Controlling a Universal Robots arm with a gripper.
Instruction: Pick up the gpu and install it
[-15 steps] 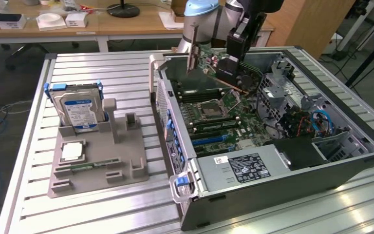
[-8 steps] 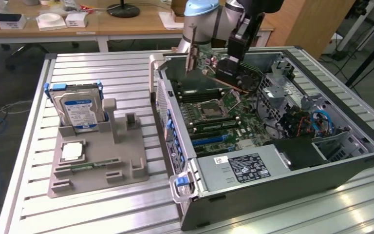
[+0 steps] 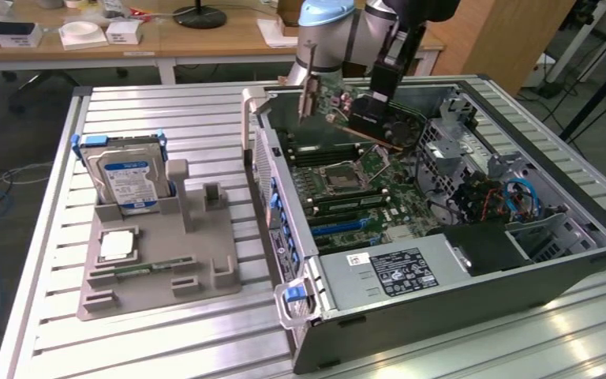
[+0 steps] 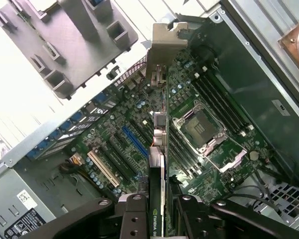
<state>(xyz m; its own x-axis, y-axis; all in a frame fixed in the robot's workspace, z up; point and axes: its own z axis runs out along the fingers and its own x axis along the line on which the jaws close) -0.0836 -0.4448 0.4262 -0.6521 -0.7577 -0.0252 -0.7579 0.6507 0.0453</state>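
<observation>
Where black fingers (image 4: 134, 219) clamp, thin flat gpu (image 4: 157, 169)

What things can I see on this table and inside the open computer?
table: one, silver slatted, under everything
holder tray: one, grey, on the table, exterior view's left
hard drive: one, silver with blue-white label, upright in the tray
processor chip: one, silver, in the tray
memory stick: one, green, in the tray
computer case: one, dark, open, exterior view's right
motherboard: one, green, inside the case
power supply: one, grey, labelled, case's near end
gpu: one, black and green, held above the motherboard
robot arm: one, grey and blue, behind the case
gripper: one, black, shut on the gpu
</observation>
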